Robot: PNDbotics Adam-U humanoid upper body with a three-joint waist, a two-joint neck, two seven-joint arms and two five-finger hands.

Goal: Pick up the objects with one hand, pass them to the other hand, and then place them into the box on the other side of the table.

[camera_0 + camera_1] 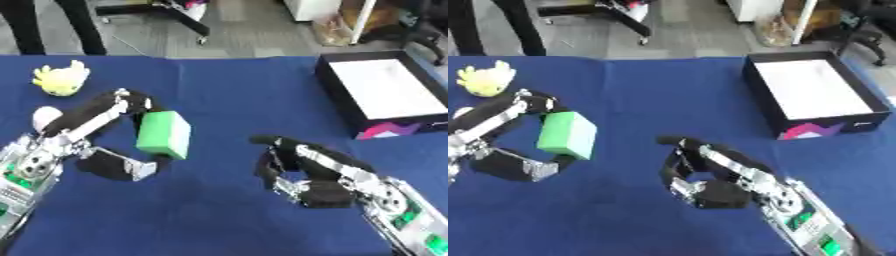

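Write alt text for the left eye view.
The robot's left hand grips a green block above a blue table, while its right hand waits curled and empty nearby. A black box with a white floor sits far right; a yellow toy lies far left.

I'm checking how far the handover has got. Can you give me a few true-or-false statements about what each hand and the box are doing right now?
1. The left hand holds the green block between fingers and thumb. True.
2. The green block is already in the right hand. False: the right hand holds nothing and sits apart from the block, to its right.
3. The box has a white inside and nothing in it. True.
4. The box stands on the robot's left side of the table. False: it stands at the far right.
5. A yellow toy lies on the blue cloth at the far left. True.
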